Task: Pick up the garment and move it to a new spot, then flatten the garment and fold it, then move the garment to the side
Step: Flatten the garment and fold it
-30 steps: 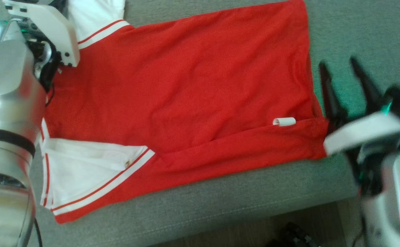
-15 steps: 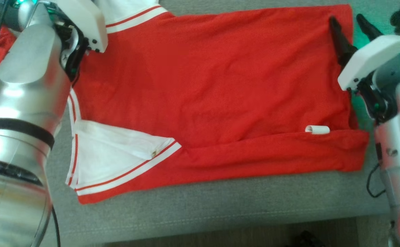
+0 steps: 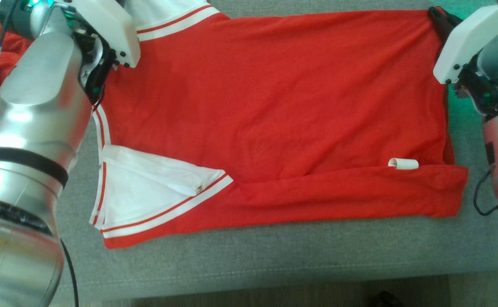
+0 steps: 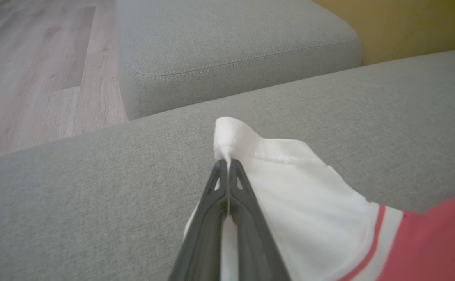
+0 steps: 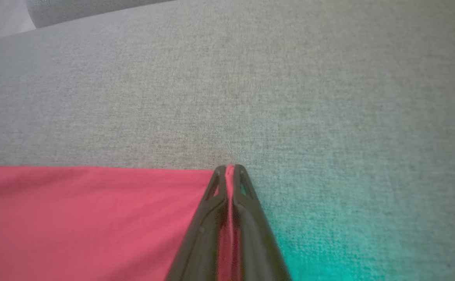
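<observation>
Across the grey sofa cushion (image 3: 274, 264) you have the garment (image 3: 274, 106) spread nearly flat. It is a red shirt with white, red-striped sleeves, and its near long edge is folded up over the body in a narrow band. One white sleeve (image 3: 155, 192) lies folded in at the near left. A small white tag (image 3: 403, 163) sits on the red cloth near the right end, at the edge of that folded band.

Your left gripper (image 4: 227, 164) is clenched on the edge of the far sleeve; in the left wrist view a nub of white fabric pokes up past the pinched fingertips. Your right gripper (image 5: 230, 168) is clenched too, grasping the far right corner of the red hem, with a sliver of red cloth visible between its dark fingers (image 5: 250, 218). That corner lies low against the cushion.

Beyond the left gripper you can see a second grey cushion (image 4: 231, 50) and wooden floor (image 4: 36, 58).
</observation>
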